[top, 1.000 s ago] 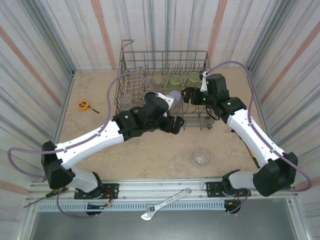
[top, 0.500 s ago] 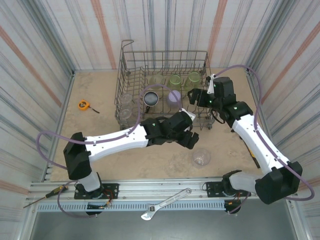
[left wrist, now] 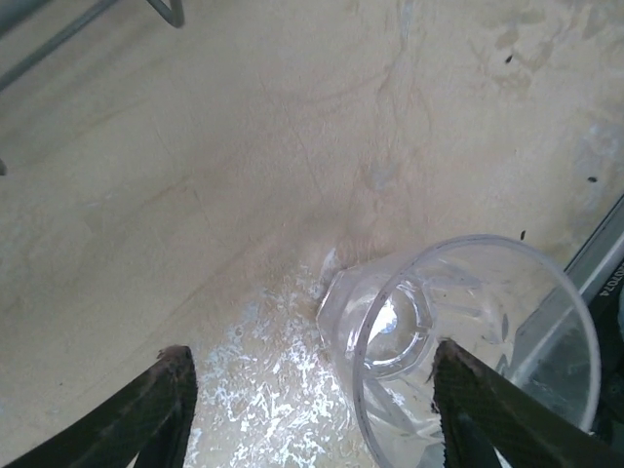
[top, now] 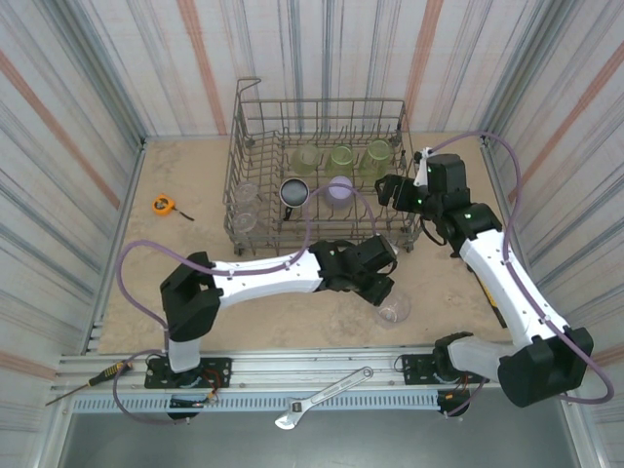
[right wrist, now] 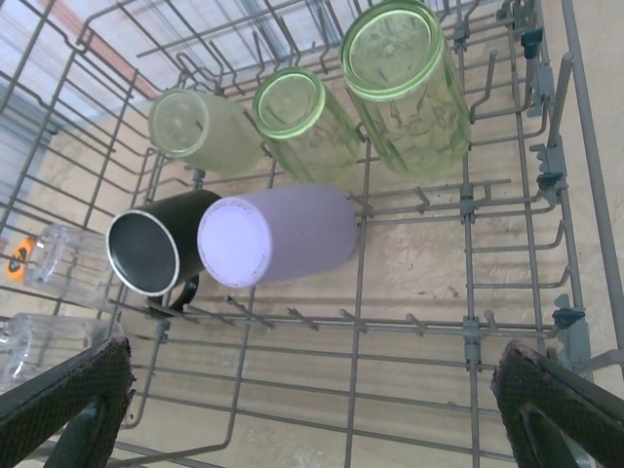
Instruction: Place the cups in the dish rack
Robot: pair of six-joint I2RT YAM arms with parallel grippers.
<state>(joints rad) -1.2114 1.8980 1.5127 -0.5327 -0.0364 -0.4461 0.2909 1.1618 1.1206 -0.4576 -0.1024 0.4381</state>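
Cup check: clear cup on the worktop, near side of the dish rack. Half hidden overhead, plain from the left wrist: mouth facing the lens, only one wall between the left fingers. Parted, not clamped; one right at the rim, contact unclear. Over at the rack, right fingers spread wide, empty, to the right of lavender cup and black cup.

The left arm and the right arm have glossy white shells on their long links, chunky black joint housings and bases, a looping pale purple cable each, and black, rough-textured fingers.
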